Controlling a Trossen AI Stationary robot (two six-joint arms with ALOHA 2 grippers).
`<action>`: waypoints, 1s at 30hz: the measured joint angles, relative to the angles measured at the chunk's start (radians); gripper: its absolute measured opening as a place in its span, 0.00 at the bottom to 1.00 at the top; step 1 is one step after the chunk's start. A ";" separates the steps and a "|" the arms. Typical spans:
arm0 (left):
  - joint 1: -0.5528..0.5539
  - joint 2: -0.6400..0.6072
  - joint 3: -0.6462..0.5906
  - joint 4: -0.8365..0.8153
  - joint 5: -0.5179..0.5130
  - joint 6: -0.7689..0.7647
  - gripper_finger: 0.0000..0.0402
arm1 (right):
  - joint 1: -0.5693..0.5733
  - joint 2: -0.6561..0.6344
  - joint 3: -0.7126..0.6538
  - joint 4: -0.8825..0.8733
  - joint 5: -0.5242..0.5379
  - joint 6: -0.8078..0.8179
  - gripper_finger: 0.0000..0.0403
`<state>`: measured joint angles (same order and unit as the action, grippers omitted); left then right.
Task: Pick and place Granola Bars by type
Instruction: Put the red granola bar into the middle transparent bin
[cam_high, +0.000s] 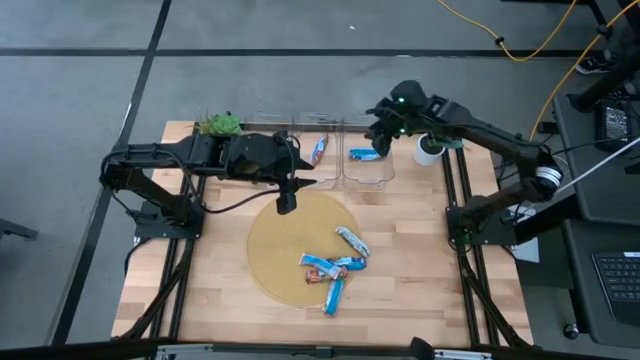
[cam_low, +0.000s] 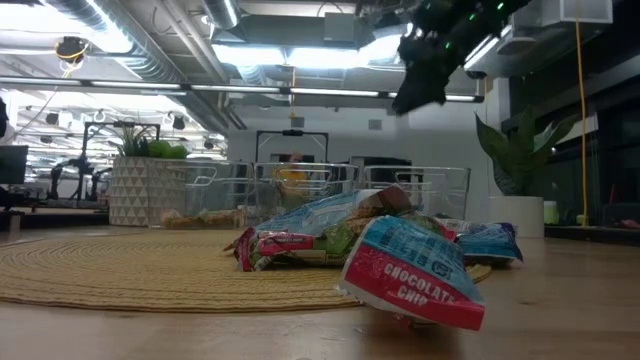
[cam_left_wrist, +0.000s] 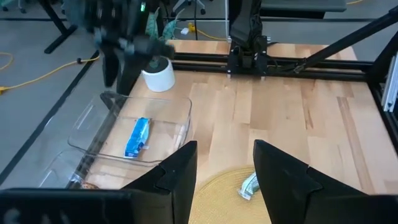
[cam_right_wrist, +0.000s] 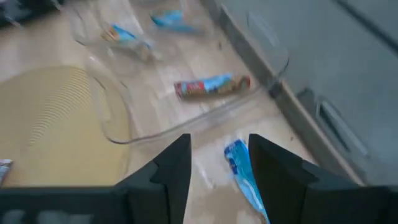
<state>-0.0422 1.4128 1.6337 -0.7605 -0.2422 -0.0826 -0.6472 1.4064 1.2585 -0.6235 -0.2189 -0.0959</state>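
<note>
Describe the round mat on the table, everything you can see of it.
The round mat is tan and woven, with ribbed rings showing in the low view. It lies flat on the wooden table, near the middle. A loose pile of granola bars rests on its right half, one poking past the edge. The left claw hangs open over its far edge.

We see a wooden table (cam_high: 420, 260) with a round woven mat (cam_high: 275, 250) lying flat at its middle. Along the far edge stand clear plastic bins (cam_high: 368, 168) in a row, side by side. At the far left corner sits a small green plant (cam_high: 218, 124) in a patterned white pot (cam_low: 146, 190). At the far right, just beside the bins, stands a leafy plant in a white pot (cam_high: 428, 150). A yellow cable (cam_high: 520, 40) trails across the grey floor beyond the table.
</note>
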 joint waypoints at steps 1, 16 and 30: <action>0.000 0.000 0.000 0.000 0.000 0.000 0.37 | 0.005 -0.024 0.000 -0.001 0.000 -0.004 0.40; 0.000 0.000 0.000 0.000 -0.003 -0.008 0.36 | 0.196 -0.392 0.000 -0.071 0.106 -0.018 0.40; 0.000 0.001 0.000 -0.114 0.006 -0.104 0.36 | 0.461 -0.641 -0.032 -0.099 0.148 0.065 0.40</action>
<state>-0.0422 1.4135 1.6337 -0.8743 -0.2364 -0.1862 -0.1862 0.7655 1.2263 -0.7229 -0.0711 -0.0311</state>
